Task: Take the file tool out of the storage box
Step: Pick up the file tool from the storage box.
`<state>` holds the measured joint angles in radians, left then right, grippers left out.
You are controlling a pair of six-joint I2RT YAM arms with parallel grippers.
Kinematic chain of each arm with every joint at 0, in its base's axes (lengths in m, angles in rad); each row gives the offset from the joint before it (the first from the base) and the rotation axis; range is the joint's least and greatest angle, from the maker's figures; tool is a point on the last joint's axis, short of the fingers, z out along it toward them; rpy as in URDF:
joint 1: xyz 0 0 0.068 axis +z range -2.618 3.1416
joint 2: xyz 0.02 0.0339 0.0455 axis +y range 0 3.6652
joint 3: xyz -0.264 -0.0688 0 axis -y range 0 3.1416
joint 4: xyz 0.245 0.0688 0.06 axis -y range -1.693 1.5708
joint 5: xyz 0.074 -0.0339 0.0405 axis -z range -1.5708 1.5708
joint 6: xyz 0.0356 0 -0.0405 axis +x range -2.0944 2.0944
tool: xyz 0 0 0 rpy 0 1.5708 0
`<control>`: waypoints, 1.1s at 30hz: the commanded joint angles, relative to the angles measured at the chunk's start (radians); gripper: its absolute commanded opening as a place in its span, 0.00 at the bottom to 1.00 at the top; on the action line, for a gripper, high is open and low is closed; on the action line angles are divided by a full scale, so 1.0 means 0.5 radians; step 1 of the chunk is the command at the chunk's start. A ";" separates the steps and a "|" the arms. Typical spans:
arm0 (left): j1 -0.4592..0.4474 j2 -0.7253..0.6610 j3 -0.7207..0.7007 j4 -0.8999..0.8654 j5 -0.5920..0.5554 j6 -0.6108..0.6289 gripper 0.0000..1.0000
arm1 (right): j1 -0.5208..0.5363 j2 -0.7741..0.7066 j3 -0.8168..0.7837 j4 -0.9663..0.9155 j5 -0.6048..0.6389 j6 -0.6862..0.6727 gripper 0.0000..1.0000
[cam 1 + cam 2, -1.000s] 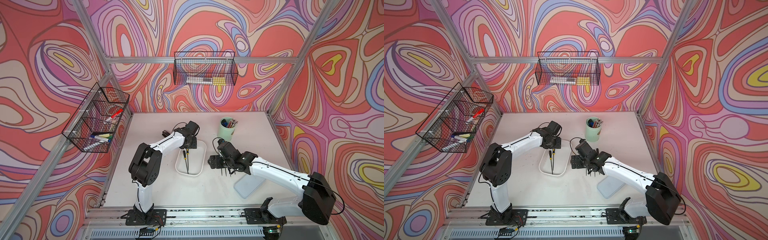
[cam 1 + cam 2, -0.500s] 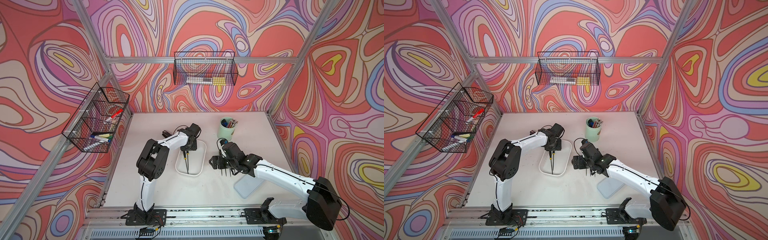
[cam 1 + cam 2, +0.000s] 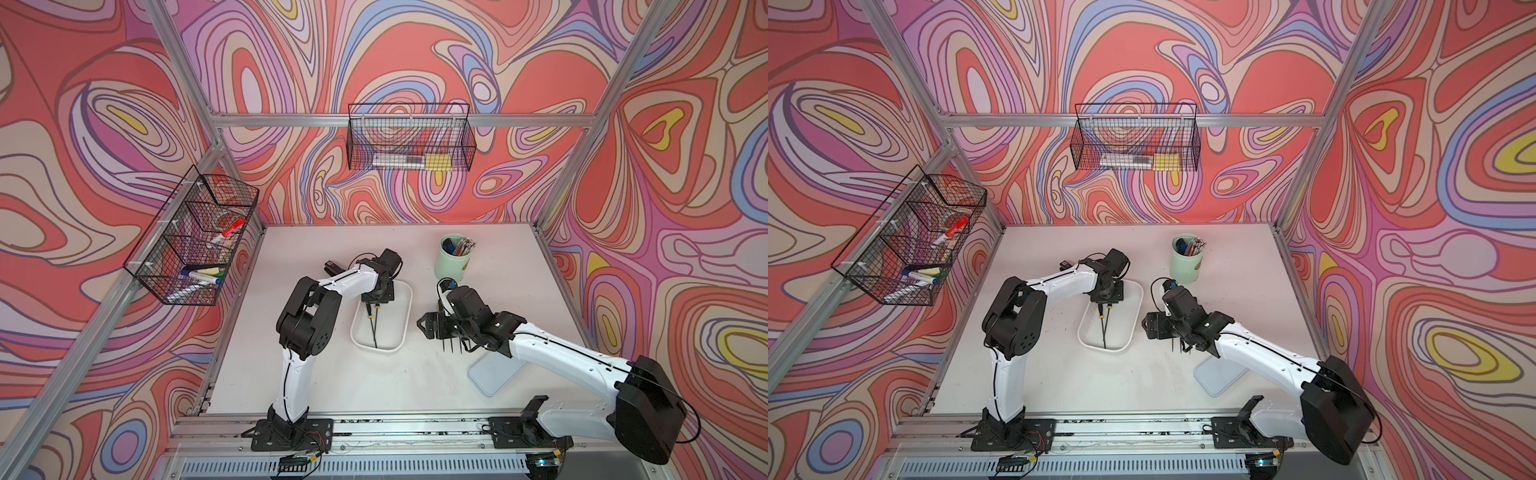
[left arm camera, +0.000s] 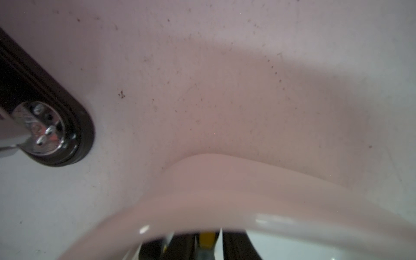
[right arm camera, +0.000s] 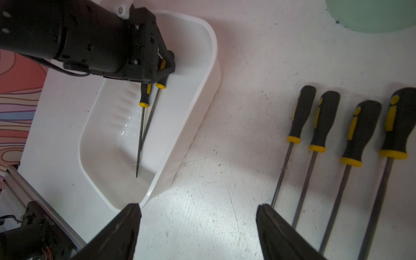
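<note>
Saw the left claw (image 5: pixel 167 67) closing on the handle of a file (image 5: pixel 160 85) inside the white box (image 5: pixel 198 96), thin end pointing along the box toward the robot's base, right claw (image 5: pixel 198 207) wide open, empty, beside it.

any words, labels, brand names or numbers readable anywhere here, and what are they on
None can be read.
Markers in the side wire basket: print too small.
Items in the back wire basket: too small.
Laid-out file handles: yellow inlays only, no lettering visible.
</note>
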<state>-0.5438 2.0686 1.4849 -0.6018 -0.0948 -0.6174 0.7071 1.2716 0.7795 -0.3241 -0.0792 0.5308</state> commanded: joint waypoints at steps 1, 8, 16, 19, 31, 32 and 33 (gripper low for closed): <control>-0.007 -0.174 -0.074 0.131 0.125 0.010 0.17 | -0.008 -0.011 -0.041 0.194 -0.201 0.028 0.81; -0.006 -0.427 -0.256 0.480 0.455 -0.133 0.14 | -0.008 0.065 -0.128 0.619 -0.541 0.177 0.77; -0.005 -0.631 -0.422 0.740 0.726 -0.222 0.11 | -0.007 0.206 -0.118 0.771 -0.673 0.218 0.59; -0.005 -0.703 -0.482 0.773 0.785 -0.241 0.10 | -0.007 0.230 -0.099 0.767 -0.652 0.210 0.52; -0.005 -0.847 -0.674 0.915 0.935 -0.332 0.08 | -0.006 0.313 -0.084 0.818 -0.645 0.234 0.39; -0.005 -0.851 -0.675 0.917 0.946 -0.340 0.07 | -0.009 0.318 -0.079 0.817 -0.648 0.236 0.37; -0.007 -0.854 -0.683 0.931 0.959 -0.348 0.07 | -0.009 0.325 -0.076 0.821 -0.657 0.236 0.35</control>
<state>-0.5446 1.6752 1.1538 -0.1856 0.3519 -0.7704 0.7071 1.4220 0.7250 0.0616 -0.3954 0.6495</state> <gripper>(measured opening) 0.194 0.364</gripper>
